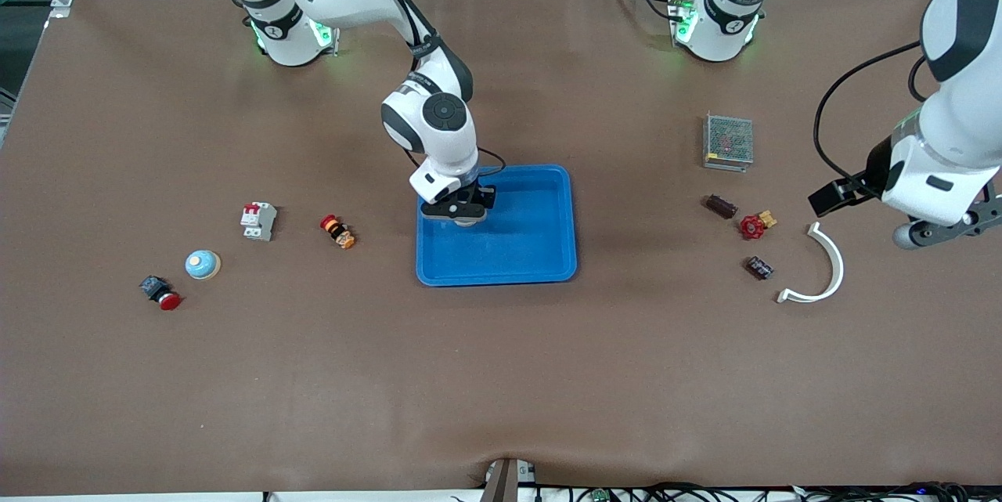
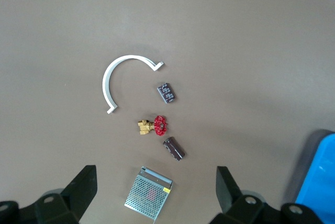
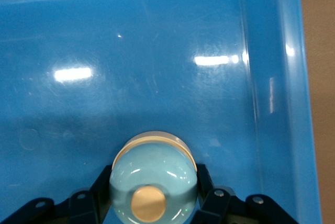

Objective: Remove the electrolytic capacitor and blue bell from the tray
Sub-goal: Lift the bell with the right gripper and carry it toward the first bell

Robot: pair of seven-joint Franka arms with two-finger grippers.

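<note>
Inside the blue tray [image 1: 540,251], the right gripper [image 1: 465,217] pinches a pale blue bell [image 3: 153,182] by its sides, apparently ready to lift it out. Over the table's left-arm end, the left gripper [image 2: 157,192] moves, fingers spread, above two dark capacitors [image 2: 174,148].

Evenly and brightly lit from overhead, with soft, short shadows under everything on the brown table [image 1: 501,377]. Two elongated white glare patches on the glossy floor of the blue tray [image 3: 157,41] in the right wrist view, plus small highlights on the dome of the blue bell [image 3: 153,179] sitting low in that tray. Faint darker shading on the tray floor just around the bell. Slightly soft focus on the bell, sharper on the tray rim. Mild washed-out tone across the left wrist view. Green glow at both arm bases, above the tray in the front view.
</note>
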